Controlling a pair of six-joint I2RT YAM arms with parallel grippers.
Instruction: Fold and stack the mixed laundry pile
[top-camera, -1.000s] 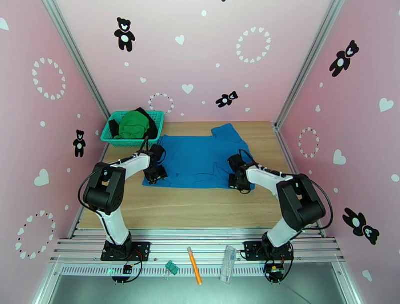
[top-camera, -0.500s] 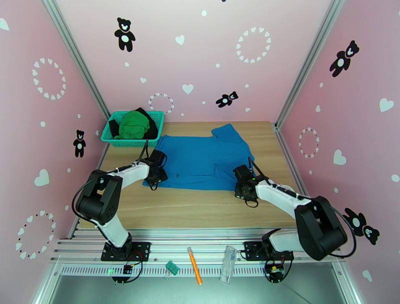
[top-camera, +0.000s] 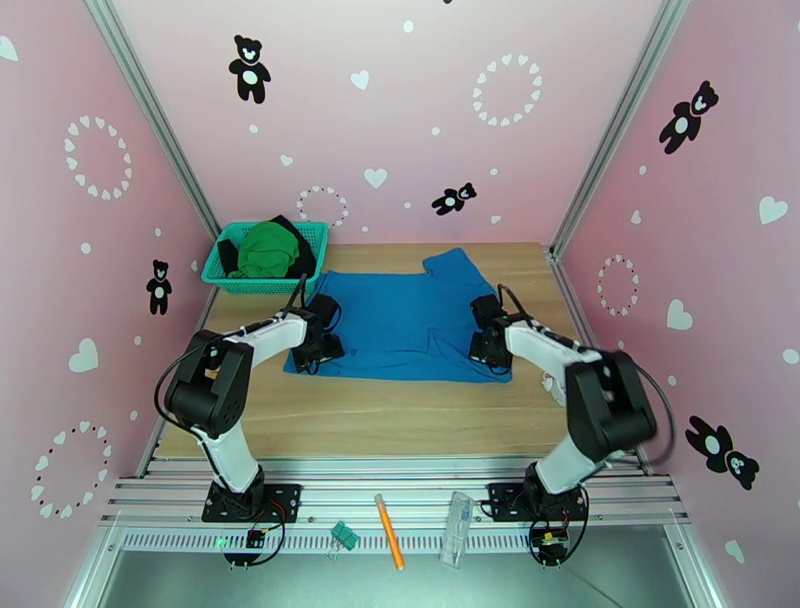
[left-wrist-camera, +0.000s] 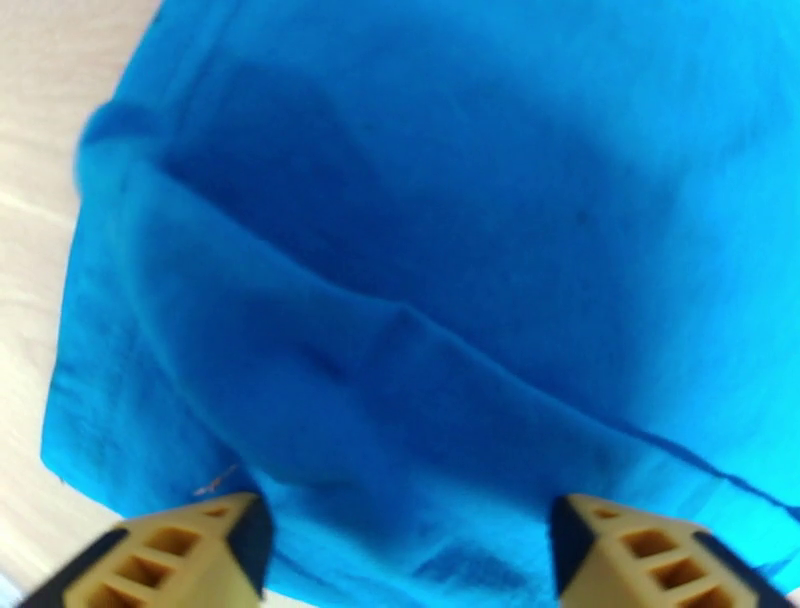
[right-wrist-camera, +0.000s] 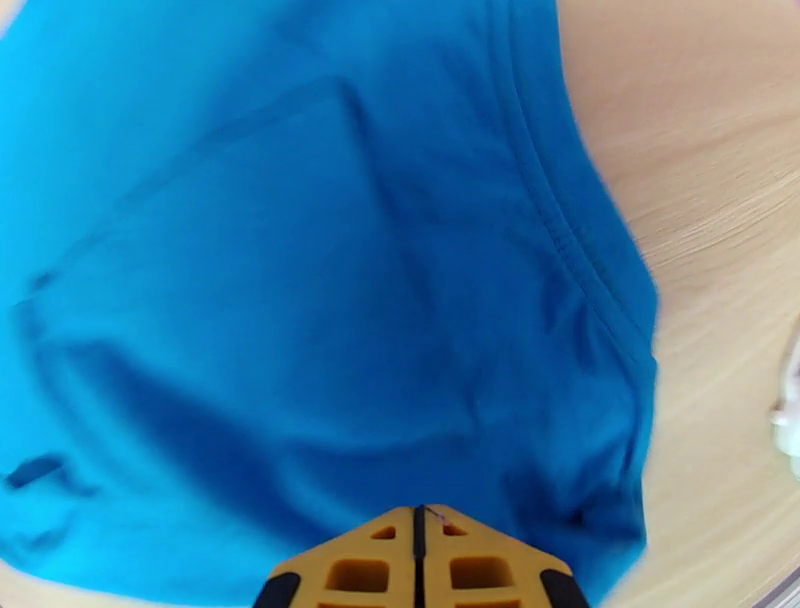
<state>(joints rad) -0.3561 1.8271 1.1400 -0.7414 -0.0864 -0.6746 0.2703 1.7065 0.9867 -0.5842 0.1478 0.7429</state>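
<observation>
The medium-blue shirt (top-camera: 405, 320) of the mixed laundry pile lies spread flat on the wooden table (top-camera: 400, 415). My left gripper (top-camera: 312, 358) hovers over its near left corner, and the left wrist view shows that gripper (left-wrist-camera: 410, 565) open, with the shirt (left-wrist-camera: 450, 200) below it. My right gripper (top-camera: 487, 355) is over the shirt's near right corner. In the right wrist view that gripper (right-wrist-camera: 418, 560) is shut with no cloth between its fingers, just above the shirt (right-wrist-camera: 300, 250). The bright green garment (top-camera: 265, 250) and the black one (top-camera: 228, 257) lie in the basket.
The teal mesh basket (top-camera: 265, 284) stands at the table's back left corner. A small white object (top-camera: 550, 383) lies near the right edge. An orange pen (top-camera: 388, 545) and a clear plastic piece (top-camera: 457, 540) rest on the metal rail in front of the arm bases.
My left gripper has opened wide over the shirt's corner. My right arm swung out towards the near edge and then back up onto the shirt's right side.
</observation>
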